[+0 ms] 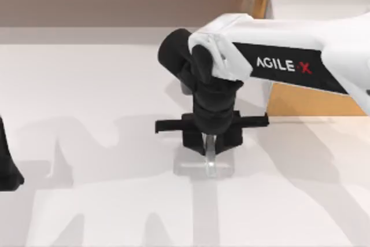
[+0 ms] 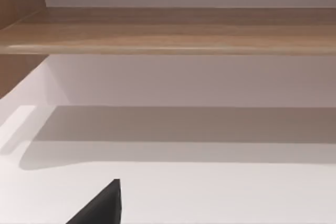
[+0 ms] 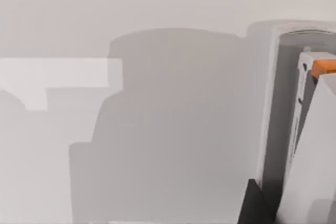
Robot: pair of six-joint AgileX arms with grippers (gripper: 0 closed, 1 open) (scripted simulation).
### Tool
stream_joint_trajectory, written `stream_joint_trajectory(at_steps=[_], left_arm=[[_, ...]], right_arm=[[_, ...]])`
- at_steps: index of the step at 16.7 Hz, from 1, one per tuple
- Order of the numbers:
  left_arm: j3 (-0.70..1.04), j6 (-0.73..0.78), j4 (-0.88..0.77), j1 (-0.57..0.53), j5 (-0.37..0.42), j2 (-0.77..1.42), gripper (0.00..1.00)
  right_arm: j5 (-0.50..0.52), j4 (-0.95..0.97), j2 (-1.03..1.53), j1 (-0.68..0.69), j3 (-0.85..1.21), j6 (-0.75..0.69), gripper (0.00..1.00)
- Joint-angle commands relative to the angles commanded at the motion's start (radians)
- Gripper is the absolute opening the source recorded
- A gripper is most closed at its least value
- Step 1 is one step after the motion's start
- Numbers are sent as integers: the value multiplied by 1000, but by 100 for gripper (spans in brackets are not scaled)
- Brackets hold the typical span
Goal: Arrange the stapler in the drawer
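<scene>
Right gripper (image 1: 210, 143) covers most of stapler (image 1: 211, 163).

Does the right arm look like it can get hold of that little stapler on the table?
Probably yes. The right end effector hangs directly over the stapler on the white table, with nothing between them. The left end effector sits parked at the table's left edge, out of the way.

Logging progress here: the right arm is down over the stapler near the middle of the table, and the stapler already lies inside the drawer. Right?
Not quite. The stapler is not in the drawer; the top view shows it on the table, under the right gripper, well apart from the drawer at the right. The rest holds: the right arm is down over it near the middle of the table.
</scene>
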Motion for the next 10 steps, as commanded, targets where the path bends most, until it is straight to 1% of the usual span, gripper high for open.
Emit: stream_joint_trajectory(at_steps=[10], left_arm=[[0, 0, 0, 0, 0, 0, 100]], right_arm=[[-1, -15, -5, 1, 10, 2, 0]])
